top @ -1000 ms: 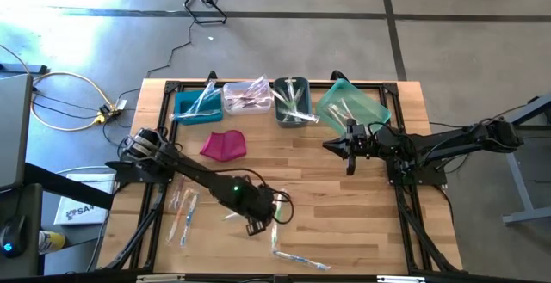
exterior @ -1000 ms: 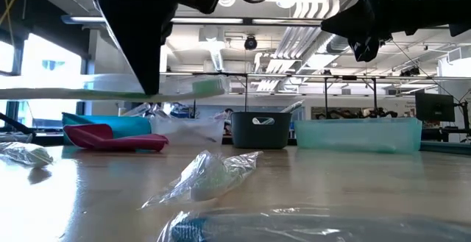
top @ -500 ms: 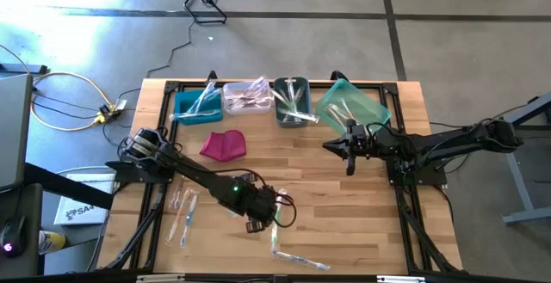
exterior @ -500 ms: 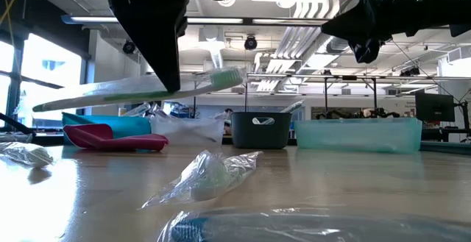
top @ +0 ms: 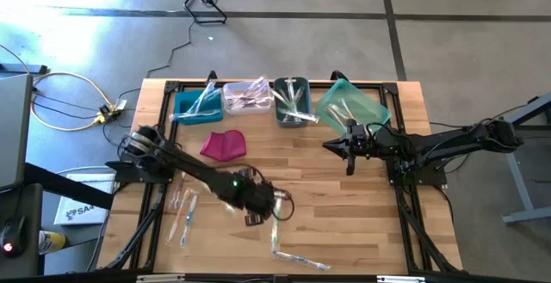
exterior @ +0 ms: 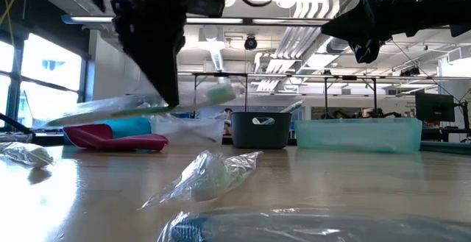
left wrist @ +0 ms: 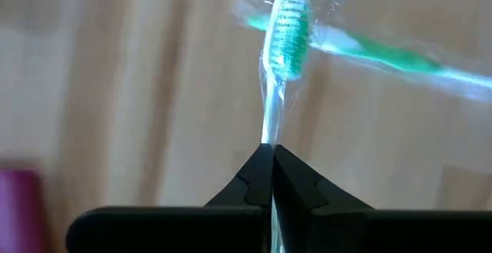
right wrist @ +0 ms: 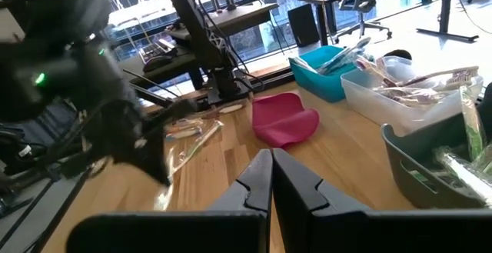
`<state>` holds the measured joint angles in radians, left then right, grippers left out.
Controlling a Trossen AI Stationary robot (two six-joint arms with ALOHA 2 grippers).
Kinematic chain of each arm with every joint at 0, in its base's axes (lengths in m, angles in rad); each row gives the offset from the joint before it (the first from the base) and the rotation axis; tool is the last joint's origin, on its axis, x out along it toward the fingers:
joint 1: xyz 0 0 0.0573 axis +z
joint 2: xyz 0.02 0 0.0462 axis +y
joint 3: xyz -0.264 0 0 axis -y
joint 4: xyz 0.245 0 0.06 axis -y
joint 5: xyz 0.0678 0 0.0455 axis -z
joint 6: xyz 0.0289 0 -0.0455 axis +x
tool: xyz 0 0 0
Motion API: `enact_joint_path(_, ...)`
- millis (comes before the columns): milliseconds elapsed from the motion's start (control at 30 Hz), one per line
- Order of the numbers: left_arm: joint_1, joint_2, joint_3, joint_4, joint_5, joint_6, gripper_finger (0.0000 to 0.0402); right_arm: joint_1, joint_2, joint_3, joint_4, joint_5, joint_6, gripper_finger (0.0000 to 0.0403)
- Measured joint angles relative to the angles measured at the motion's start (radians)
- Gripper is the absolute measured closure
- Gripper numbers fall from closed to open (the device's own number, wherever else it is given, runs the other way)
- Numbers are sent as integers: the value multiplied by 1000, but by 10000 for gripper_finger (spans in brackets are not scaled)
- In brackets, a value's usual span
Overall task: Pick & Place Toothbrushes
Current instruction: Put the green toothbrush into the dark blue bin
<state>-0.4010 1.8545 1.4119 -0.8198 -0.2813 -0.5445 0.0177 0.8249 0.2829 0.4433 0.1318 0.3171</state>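
High view: left gripper [top: 256, 217] sits over the table's near middle, clamped on a wrapped toothbrush [top: 231, 206]. More wrapped toothbrushes [top: 182, 214] lie on the wood toward the left edge, one [top: 301, 259] near the front edge. Right gripper [top: 349, 156] waits by the teal bin [top: 351, 102], fingers together, empty.

Low view: the held toothbrush [exterior: 147, 106] hangs clear of the table, near level, green head [exterior: 219, 93] toward the dark bin [exterior: 260, 130].

Left wrist view: fingers [left wrist: 254, 178] pinched tight on the clear handle; green bristles [left wrist: 290, 41] point away.

Right wrist view: closed fingers [right wrist: 258, 178] hold nothing; magenta pouch [right wrist: 283, 119] and blue bin [right wrist: 338, 70] lie ahead.
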Motion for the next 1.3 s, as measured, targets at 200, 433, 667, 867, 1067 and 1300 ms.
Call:
enact_joint_path(200, 78, -95, -86, 73, -9, 93, 401, 0, 0, 0, -4, 0, -7, 399)
enact_joint_path(433, 171, -230, -238, 177, 3, 204, 401, 0, 0, 0, -21, 0, -10, 399)
enact_joint_path(667, 291, -410, -477, 410, 91, 310, 401, 0, 0, 0, -29, 45, -7, 399)
enact_joint_path(867, 374, -526, -640, 676, 171, 416, 401, 0, 0, 0, -21, 121, 0, 399)
enact_joint_path(1067, 453, -552, -727, 995, 208, 529, 401, 0, 0, 0, 6, 162, 1, 399)
enact_joint_path(1300, 653, -551, -756, 1180, 426, 558, 402, 0, 6, 0, 24, 162, 2, 399)
